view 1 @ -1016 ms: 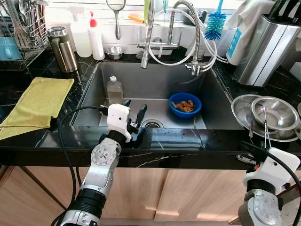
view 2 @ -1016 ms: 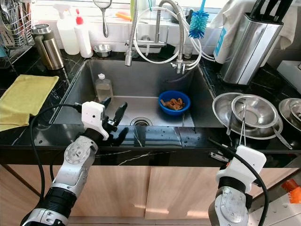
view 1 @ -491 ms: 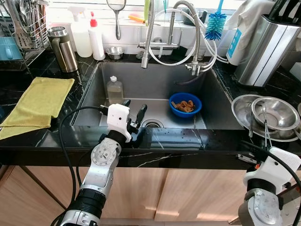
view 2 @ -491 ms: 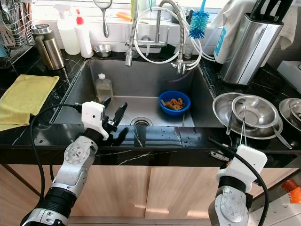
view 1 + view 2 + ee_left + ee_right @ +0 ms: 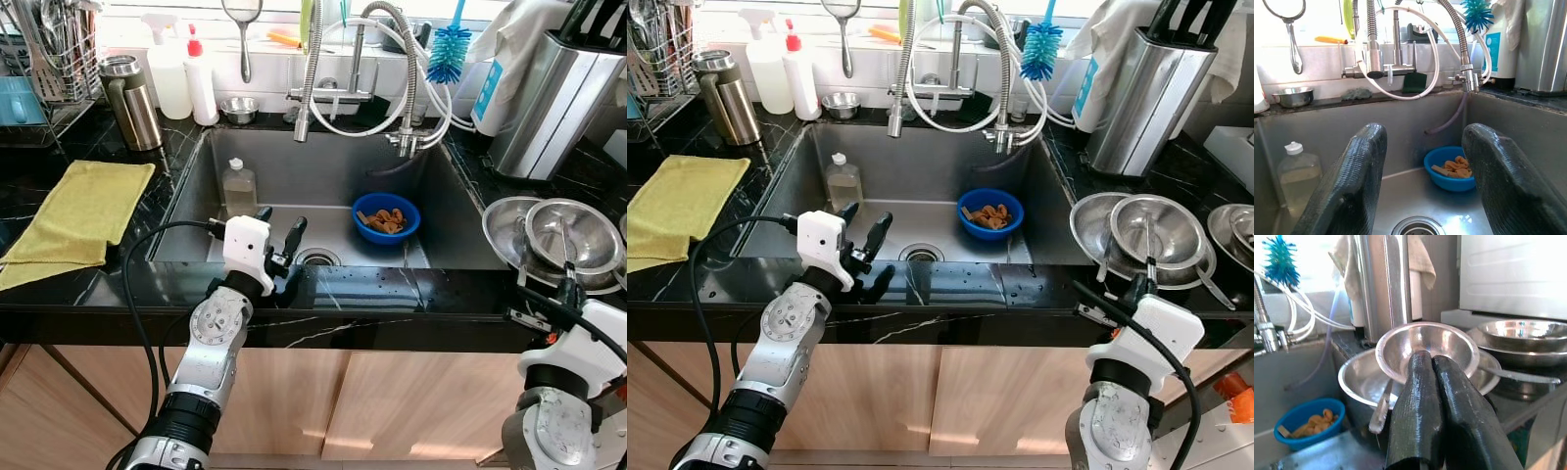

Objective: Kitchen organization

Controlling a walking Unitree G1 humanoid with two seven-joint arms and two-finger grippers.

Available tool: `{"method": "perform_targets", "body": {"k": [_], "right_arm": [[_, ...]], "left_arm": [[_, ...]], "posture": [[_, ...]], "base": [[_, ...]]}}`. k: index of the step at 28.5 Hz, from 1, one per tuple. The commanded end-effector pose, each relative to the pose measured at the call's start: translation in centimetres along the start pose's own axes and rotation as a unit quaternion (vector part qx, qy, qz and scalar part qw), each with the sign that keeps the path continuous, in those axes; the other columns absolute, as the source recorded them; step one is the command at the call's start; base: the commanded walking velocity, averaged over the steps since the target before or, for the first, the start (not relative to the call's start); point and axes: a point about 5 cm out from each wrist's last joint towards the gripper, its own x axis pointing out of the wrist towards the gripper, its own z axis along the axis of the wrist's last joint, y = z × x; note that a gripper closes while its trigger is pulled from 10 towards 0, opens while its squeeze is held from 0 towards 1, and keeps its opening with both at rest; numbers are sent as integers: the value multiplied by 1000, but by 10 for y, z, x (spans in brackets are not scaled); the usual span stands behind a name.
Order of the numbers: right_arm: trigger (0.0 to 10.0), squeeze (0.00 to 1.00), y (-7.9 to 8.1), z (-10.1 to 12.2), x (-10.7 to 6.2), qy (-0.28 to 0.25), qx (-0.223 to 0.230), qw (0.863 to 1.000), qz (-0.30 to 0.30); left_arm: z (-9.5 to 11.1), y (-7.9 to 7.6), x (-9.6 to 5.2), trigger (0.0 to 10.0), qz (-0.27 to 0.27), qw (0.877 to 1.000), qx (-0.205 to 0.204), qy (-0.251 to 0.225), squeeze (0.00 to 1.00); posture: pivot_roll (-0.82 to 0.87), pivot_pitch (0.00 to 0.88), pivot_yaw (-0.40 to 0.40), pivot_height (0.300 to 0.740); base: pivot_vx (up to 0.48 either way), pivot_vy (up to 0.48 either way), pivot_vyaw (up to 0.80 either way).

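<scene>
Two arms frame a steel sink [image 5: 196, 211] set in a black marble counter. Well left of the sink a yellow cloth [image 5: 80, 217] lies flat on the counter, and at the sink's back-left corner stand a steel thermos [image 5: 128, 102], a spray bottle [image 5: 165, 69] and a red-capped bottle [image 5: 201, 76]. Inside the sink, against its left wall, a clear bottle [image 5: 238, 189] stands upright. The left gripper [image 5: 278, 235] hovers over the sink's front edge, its two black fingers [image 5: 1352, 181] spread apart with nothing between them, pointing at the basin. The drain [image 5: 316, 258] sits just beyond that gripper. Right of the drain, on the sink floor, a blue bowl [image 5: 386, 219] holds brown scraps. Above the sink's back rim a coiled faucet [image 5: 312, 73] hangs down, with a blue brush [image 5: 450, 51] behind it. Right of the sink, stacked steel bowls [image 5: 563, 240] rest on the counter, the top one tilted. The right gripper [image 5: 1433, 366] is at the near rim of those bowls, its fingers pressed together, empty. Behind the bowls stands a steel knife block [image 5: 554, 98].
</scene>
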Motion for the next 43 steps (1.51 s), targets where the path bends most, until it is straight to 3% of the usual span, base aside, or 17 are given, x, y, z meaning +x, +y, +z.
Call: {"method": "perform_targets", "body": {"k": [1,9,10,22,26,31,32,33,38,43], "right_arm": [[10000,0,0,6,1,-13,9,1000,-10],[10000,8,2,6,2,-13,11,1000,-5],[10000,1000,2,6,1,-12,13,1000,-3],[10000,1000,-5,4,-4,-4,7,1000,-20],[10000,1000,-16,4,-6,-6,0,998,-57],[10000,1000,-15,-3,-9,13,-7,999,-35],[10000,557,-14,-4,-10,16,-9,999,-27],[10000,0,-13,-5,-10,17,-10,1000,-22],[10000,0,-11,-12,-12,28,-43,998,36],[10000,0,-21,-15,-10,37,-55,996,61]], "left_arm": [[1,-3,3,10000,-9,1000,3,-2,0],[0,-3,2,10000,-9,1000,5,-1,0],[0,-2,3,10000,-9,1000,5,-1,0],[-1,-2,2,10000,-9,1000,6,2,0],[-1,-2,2,10000,-8,1000,5,2,0],[-1,-2,2,10000,-8,1000,5,3,0],[-1,-2,2,10000,-8,1000,5,3,0],[-1,-2,2,10000,-8,1000,5,3,0],[-2,-3,1,10000,-7,1000,4,4,0],[-3,-3,1,10000,-7,1000,3,5,0]], "posture": [[67,17,-56,740],[70,17,-56,740],[70,21,-56,740],[66,28,-54,740],[64,32,-53,740],[63,35,-54,740],[63,35,-56,740],[63,35,-56,740],[58,39,-56,740],[58,38,-59,740]], "base": [[0,0,0],[0,0,0],[0,0,0],[0,0,0],[0,0,0],[0,0,0],[0,0,0],[0,0,0],[0,0,0],[0,0,0]]}}
